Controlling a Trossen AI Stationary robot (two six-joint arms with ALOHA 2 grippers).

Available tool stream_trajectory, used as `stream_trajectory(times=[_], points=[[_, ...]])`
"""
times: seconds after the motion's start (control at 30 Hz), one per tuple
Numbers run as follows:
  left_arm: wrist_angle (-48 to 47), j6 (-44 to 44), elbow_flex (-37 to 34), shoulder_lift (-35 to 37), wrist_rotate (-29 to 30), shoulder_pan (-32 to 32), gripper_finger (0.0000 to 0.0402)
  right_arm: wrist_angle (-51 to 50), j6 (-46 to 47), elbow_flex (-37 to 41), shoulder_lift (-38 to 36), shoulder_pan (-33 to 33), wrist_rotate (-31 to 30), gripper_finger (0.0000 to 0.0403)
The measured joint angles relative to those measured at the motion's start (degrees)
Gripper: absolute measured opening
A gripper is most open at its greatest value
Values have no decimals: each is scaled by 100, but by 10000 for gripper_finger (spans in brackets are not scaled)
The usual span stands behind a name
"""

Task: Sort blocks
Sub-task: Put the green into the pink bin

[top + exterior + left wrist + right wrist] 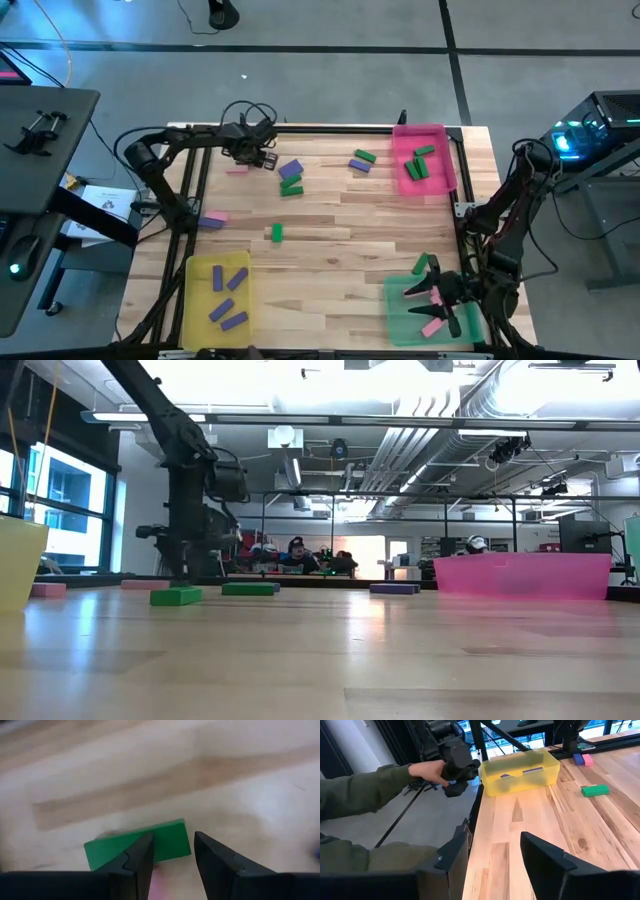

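Observation:
Small green, pink and purple blocks lie flat on the wooden table. My left gripper [266, 159] [172, 840] has closed near the far left, on a green block [291, 186] [137, 850] with a purple block [291, 168] next to it. Its fingers grip that green block. A pink block [237, 170] lies to its left. More blocks: green [277, 232], a purple and pink pair [212, 220], green and purple [362, 160]. My right gripper [420, 291] [492, 835] is open and empty over the green tray [400, 320].
The yellow tray [196, 300] [520, 770] at the near left holds purple blocks. The pink tray [440, 135] [520, 575] at the far right holds green ones, and the green tray holds pink ones. A person's green sleeve [365, 785] shows beyond the table's near edge.

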State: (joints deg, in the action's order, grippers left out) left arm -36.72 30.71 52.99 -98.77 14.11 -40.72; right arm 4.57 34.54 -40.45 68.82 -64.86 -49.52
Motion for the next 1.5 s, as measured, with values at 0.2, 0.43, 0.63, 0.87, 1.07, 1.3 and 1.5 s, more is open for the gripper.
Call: stream_trajectory(times=[0.2,0.43,0.63,0.87,1.07,1.3,1.5], points=[[48,-567,-46,402,-836,551,127,-1,9,0,2,0,0,167],[16,-2380,-41,1044,-1043,1032,127,-1,12,0,2,0,-29,167],[52,-4103,-34,1065,-650,1450,150,-1,12,0,2,0,-48,167],[57,-4041,-34,649,-208,1361,232,-3,10,0,2,0,-49,167],[61,-4335,-33,104,237,1263,276,-8,9,0,2,0,-50,167],[15,-4646,16,-268,291,1317,261,-8,8,0,2,1,-50,167],[-9,-4680,3,-287,183,1392,178,-10,0,0,5,96,-50,167]])
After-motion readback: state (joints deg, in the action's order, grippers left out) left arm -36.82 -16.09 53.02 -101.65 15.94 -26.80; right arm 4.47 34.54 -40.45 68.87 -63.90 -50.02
